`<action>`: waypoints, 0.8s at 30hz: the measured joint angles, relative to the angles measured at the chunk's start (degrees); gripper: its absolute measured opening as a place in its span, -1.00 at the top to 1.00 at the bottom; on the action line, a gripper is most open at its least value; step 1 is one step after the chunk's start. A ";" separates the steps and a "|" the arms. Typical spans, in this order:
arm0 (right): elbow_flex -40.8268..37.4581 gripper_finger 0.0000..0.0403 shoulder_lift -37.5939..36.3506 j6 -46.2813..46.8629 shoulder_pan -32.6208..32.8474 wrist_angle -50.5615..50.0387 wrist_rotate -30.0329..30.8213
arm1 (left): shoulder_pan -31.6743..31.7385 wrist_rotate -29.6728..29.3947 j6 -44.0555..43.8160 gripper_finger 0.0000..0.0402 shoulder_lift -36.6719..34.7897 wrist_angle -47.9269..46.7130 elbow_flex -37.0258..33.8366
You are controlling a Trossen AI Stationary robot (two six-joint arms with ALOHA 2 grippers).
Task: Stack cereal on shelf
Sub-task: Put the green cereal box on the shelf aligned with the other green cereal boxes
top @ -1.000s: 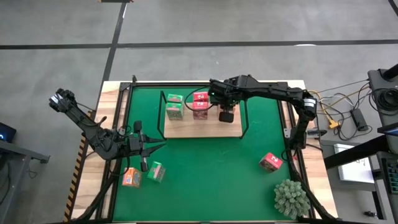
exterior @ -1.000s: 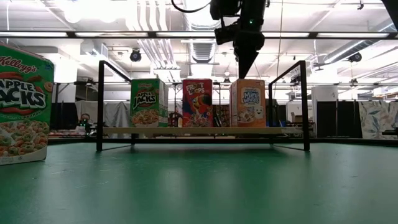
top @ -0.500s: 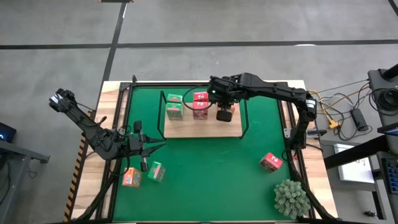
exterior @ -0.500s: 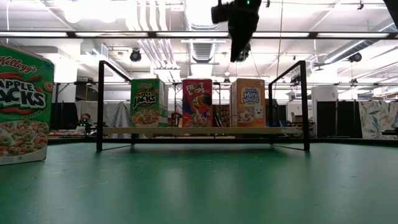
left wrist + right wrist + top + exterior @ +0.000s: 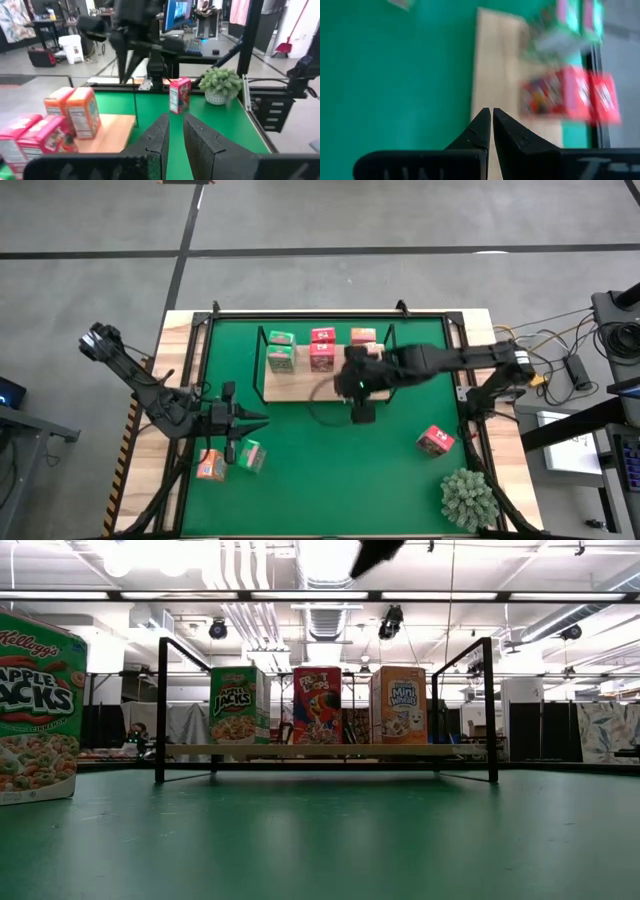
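Cereal boxes are small cardboard toys: light, stiff, slick printed faces, easy to tip. You want to pinch across the two narrow sides, mid-height, not the top flap.

Shelf sits at 12 o'clock on the green mat. On it, left to right: green boxes, pink-red boxes, two orange boxes. Low view shows a green, a pink-red and an orange front standing upright side by side.

Loose ones: pink-red box at 4 o'clock, orange box and green box at 8 o'clock, just beside each other.

Right gripper hangs over the mat just off the shelf's front edge, arm stretched in from 3 o'clock, fingers pressed together, holding nothing. Your nearest pick is probably the 4 o'clock box.

Left gripper waits at 9 o'clock near the loose pair, pointing toward centre, fingers nearly closed with a thin gap, empty. Plant at 5 o'clock: steer clear.
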 joint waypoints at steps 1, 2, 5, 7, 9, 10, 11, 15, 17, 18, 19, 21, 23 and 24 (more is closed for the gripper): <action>-2.04 0.95 -0.74 -0.72 1.32 3.33 0.29 | -0.02 0.06 -0.39 0.80 0.80 0.85 0.00; -4.22 0.95 -1.45 -1.38 2.58 6.46 0.86 | -0.02 0.12 -0.70 0.80 1.61 1.91 0.00; -11.55 0.95 -3.64 -3.91 5.83 16.32 1.78 | -0.16 0.27 -1.34 0.80 4.24 5.56 0.00; -16.63 0.95 -5.11 -5.26 7.53 22.66 1.89 | -0.37 0.50 -3.48 0.80 5.62 5.71 0.39; -21.48 0.95 -6.51 -6.20 8.80 28.52 1.89 | -0.82 1.09 -7.82 0.80 6.98 4.13 2.10; -23.95 0.95 -7.29 -6.59 9.31 31.48 1.87 | -1.08 1.50 -10.31 0.80 7.57 2.71 3.00; -26.34 0.95 -8.03 -7.01 9.71 34.34 1.86 | -1.45 1.67 -12.97 0.80 8.32 1.13 3.96; -34.61 0.95 -10.66 -8.74 10.38 45.32 1.88 | -1.94 2.59 -27.28 0.80 11.87 -9.40 9.95; -37.79 0.95 -12.35 -8.68 10.68 50.36 1.89 | -1.97 4.55 -38.00 0.80 14.18 -18.30 14.51; -39.24 0.95 -13.21 -8.76 10.92 52.80 1.89 | -1.95 6.31 -43.53 0.80 15.62 -23.44 16.69; -40.78 0.95 -14.21 -9.18 11.25 54.90 1.86 | -1.96 8.87 -49.48 0.80 17.32 -28.95 19.21; -44.01 0.95 -15.98 -10.67 11.78 58.90 1.29 | -2.16 14.63 -60.63 0.80 20.89 -38.58 23.72; -47.16 0.95 -17.77 -12.25 12.30 62.30 1.08 | -2.33 19.64 -69.02 0.80 24.76 -46.67 28.26; -48.58 0.95 -18.69 -13.03 12.34 63.82 1.06 | -2.51 21.55 -72.35 0.80 26.75 -50.08 30.46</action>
